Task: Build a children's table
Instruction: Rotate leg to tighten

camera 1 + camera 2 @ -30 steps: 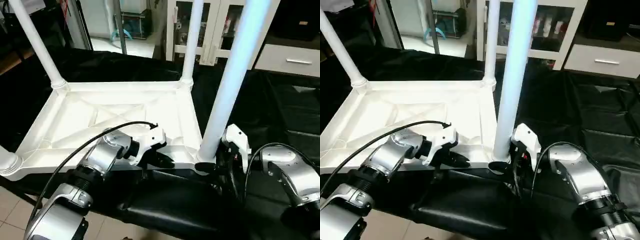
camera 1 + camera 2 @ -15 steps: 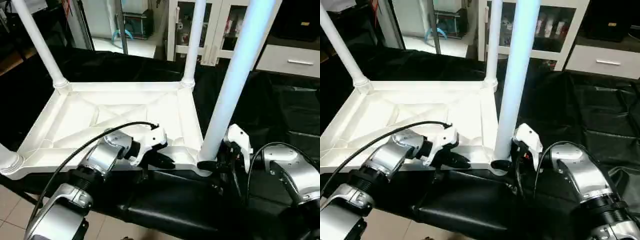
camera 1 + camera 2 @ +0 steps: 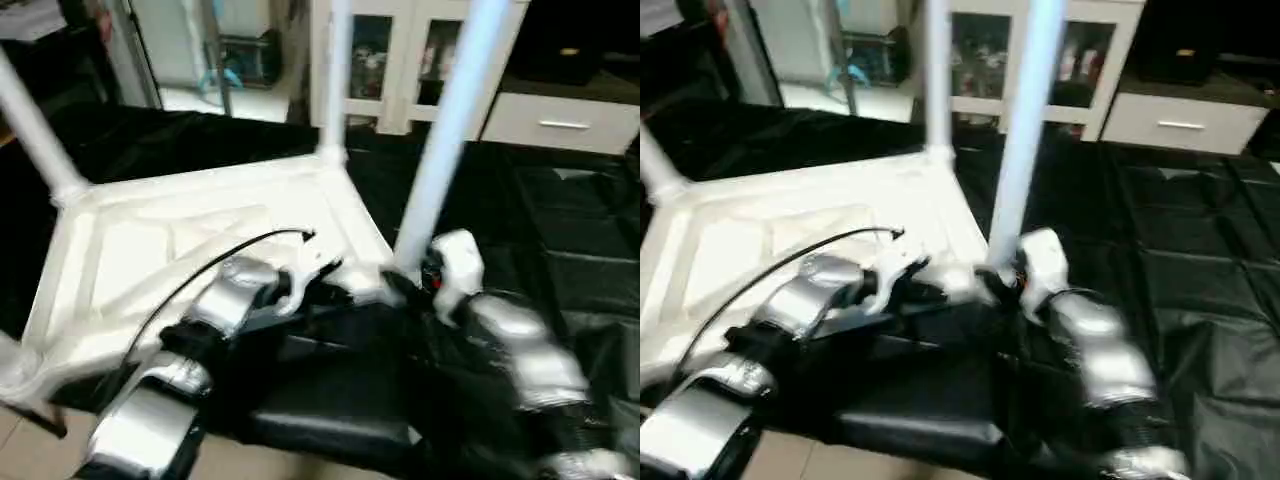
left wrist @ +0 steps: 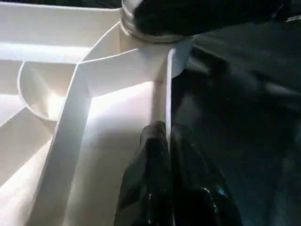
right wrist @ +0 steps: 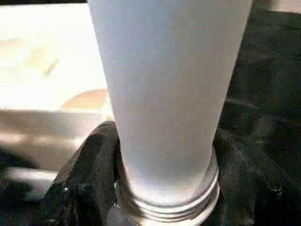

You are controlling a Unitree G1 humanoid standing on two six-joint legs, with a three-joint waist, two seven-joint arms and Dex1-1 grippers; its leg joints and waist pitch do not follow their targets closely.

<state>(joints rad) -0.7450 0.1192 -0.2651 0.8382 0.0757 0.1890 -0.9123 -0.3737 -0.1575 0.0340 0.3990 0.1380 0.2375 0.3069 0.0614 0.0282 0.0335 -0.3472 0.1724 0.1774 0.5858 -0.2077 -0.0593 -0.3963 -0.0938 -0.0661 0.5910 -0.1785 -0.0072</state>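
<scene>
The table top (image 3: 200, 240) lies underside up on the black-draped bench (image 3: 560, 220), with legs standing up from its corners.

Your left tool (image 4: 168, 141) is pinched shut on the top's thin near rim wall, one finger each side. The grip sits just beside the near-right corner socket.

That corner carries the leg (image 3: 440, 140) you are working. Its long axis runs straight up out of the socket, slightly tilted in the head views.

Your right tool (image 5: 164, 188) straddles the leg's base, black fingers (image 5: 89, 174) on both sides against the tube just above the threaded collar. It holds the leg at a medium spread.

Judgement: any turn of the leg goes about this upright axis, and the right arm is the nearer one.

Open bench lies to the right of the leg. The left tool crowds the left side.
</scene>
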